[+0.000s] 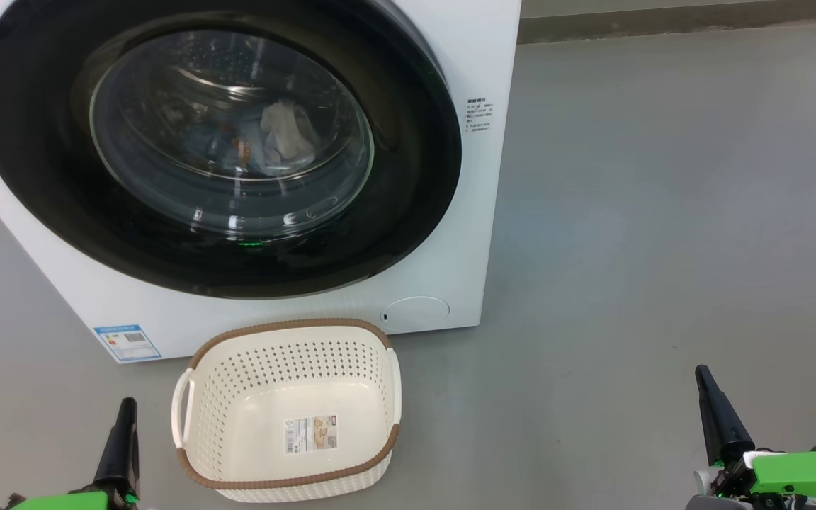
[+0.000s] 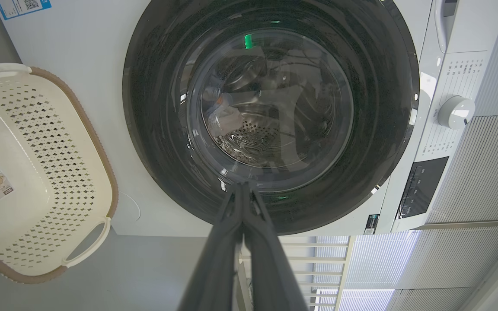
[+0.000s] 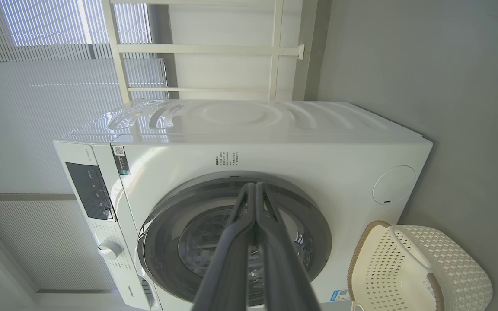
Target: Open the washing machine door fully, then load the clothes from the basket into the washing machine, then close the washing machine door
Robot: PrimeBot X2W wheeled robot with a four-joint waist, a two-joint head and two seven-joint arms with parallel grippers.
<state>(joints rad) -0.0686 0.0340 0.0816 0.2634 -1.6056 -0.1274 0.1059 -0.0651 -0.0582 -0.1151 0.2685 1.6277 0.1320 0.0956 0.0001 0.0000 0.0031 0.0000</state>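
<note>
Dark fingers of the left hand (image 1: 127, 405) are pressed together and hold nothing; it is at the lower left, above the floor (image 1: 627, 248). Just to its right stands the basket (image 1: 287, 324), its bare bottom showing a label sticker (image 1: 311, 433). Behind the basket is the washing machine (image 1: 482, 234). The washing machine door (image 1: 408, 177) is shut and the clothes (image 1: 284, 134) lie behind its glass. Well apart, at the lower right, the right hand (image 1: 703, 374) is also closed and holds nothing.
</note>
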